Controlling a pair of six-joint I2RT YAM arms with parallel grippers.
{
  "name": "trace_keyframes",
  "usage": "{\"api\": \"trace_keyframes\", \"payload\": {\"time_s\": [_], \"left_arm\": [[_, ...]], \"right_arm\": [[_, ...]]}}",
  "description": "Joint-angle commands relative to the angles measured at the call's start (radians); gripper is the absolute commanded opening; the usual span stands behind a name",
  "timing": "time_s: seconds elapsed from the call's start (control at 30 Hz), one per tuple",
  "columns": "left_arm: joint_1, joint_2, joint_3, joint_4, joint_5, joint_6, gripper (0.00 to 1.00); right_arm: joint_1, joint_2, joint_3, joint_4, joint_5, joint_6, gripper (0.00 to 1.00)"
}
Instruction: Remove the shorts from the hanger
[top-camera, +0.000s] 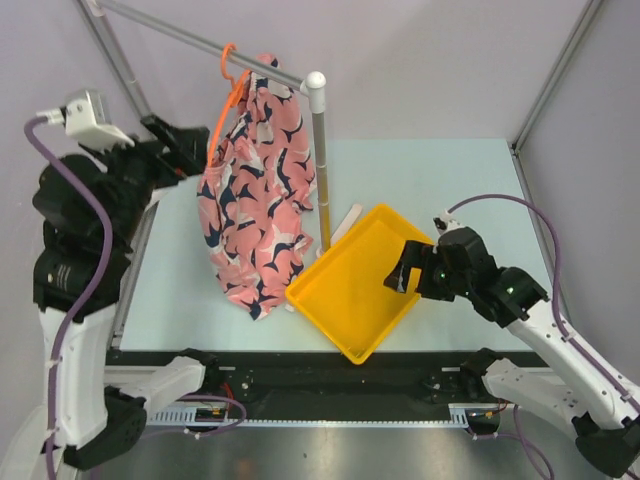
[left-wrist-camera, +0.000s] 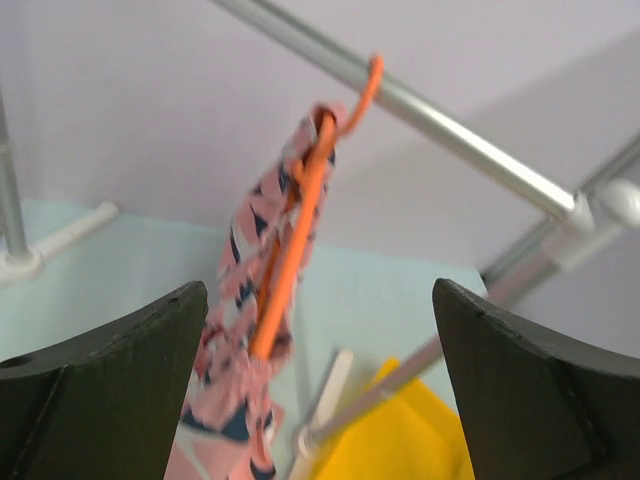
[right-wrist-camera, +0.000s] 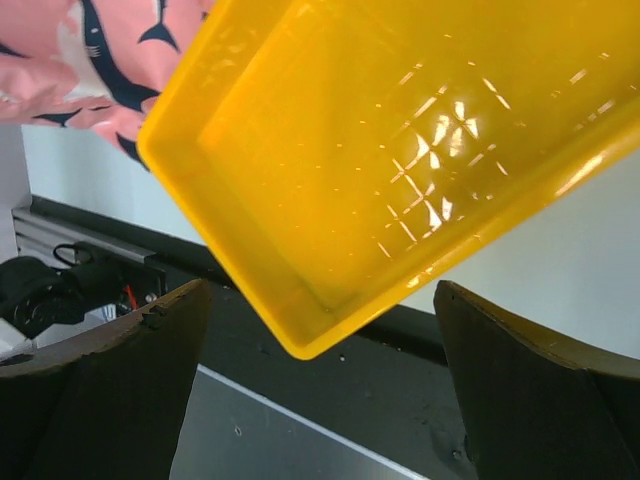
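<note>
The salmon-pink shorts (top-camera: 255, 190) with navy and white shapes hang on the orange hanger (top-camera: 222, 110), whose hook sits over the grey rail. Their lower end reaches the table beside the yellow tray. My left gripper (top-camera: 196, 158) is raised just left of the shorts, open and empty. In the left wrist view the hanger (left-wrist-camera: 293, 235) and the shorts (left-wrist-camera: 238, 340) lie ahead between the open fingers of the left gripper (left-wrist-camera: 320, 300), apart from them. My right gripper (top-camera: 404, 270) hovers open over the tray's right side. The right wrist view shows the right gripper (right-wrist-camera: 320, 295) empty and a corner of the shorts (right-wrist-camera: 90, 50).
The grey rail (top-camera: 190, 40) ends in a white cap on an upright post (top-camera: 321, 170) right of the shorts. The yellow tray (top-camera: 345, 300) lies tilted near the table's front edge, seen also as the tray (right-wrist-camera: 400, 130). Slanted frame poles (top-camera: 555, 70) stand at the back corners.
</note>
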Motion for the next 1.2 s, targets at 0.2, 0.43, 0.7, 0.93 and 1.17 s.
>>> {"api": "trace_keyframes", "payload": {"time_s": [0.2, 0.43, 0.7, 0.93, 1.17], "left_arm": [[0.188, 0.211, 0.089, 0.222, 0.407, -0.031, 1.00], [0.194, 0.212, -0.026, 0.245, 0.397, -0.008, 0.98], [0.194, 0.180, -0.181, 0.295, 0.445, -0.005, 0.73], [0.195, 0.200, -0.163, 0.274, 0.439, 0.020, 0.42], [0.201, 0.241, -0.044, 0.239, 0.445, 0.027, 0.22]], "right_arm": [[0.193, 0.066, 0.155, 0.013, 0.137, 0.026, 1.00], [0.221, 0.017, 0.147, 0.001, 0.159, 0.055, 1.00], [0.239, -0.031, 0.146, -0.019, 0.171, 0.084, 1.00], [0.261, -0.038, 0.143, -0.017, 0.183, 0.100, 1.00], [0.273, -0.029, 0.147, -0.019, 0.192, 0.103, 1.00]]}}
